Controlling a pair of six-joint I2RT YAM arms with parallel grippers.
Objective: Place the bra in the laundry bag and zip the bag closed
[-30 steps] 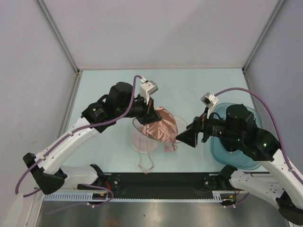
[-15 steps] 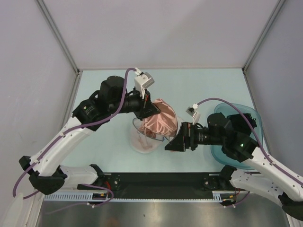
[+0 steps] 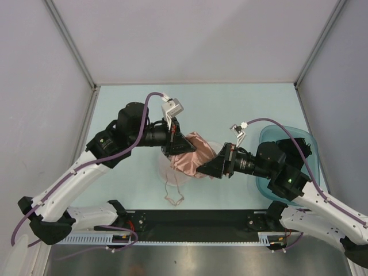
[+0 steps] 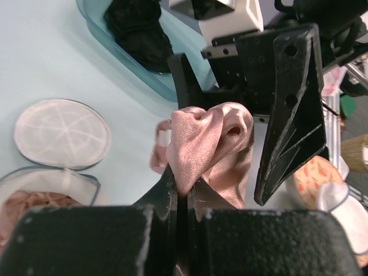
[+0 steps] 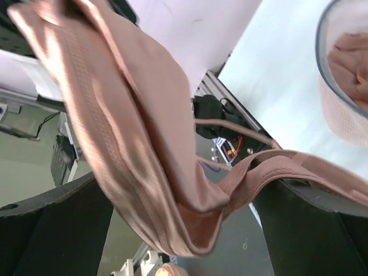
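Observation:
The salmon-pink satin bra (image 3: 191, 159) hangs bunched from my left gripper (image 3: 177, 144), which is shut on a fold of it (image 4: 198, 135). A thin strap (image 3: 172, 194) dangles down to the table. My right gripper (image 3: 206, 168) is open and level with the bra. Its fingers (image 5: 52, 230) stand on either side of the hanging cup (image 5: 144, 149) without closing. The laundry bag (image 4: 62, 132) lies open under the bra as two white mesh halves. One half (image 5: 345, 98) has pink fabric in it.
A translucent teal basin (image 3: 305, 141) stands at the right under my right arm, with a black garment (image 4: 138, 26) inside it. Grey walls close in the pale table on three sides. A black rail runs along the near edge.
My right gripper has swung left from beside the basin up to the bra. My left gripper has risen slightly with the bra, and the strap hangs lower.

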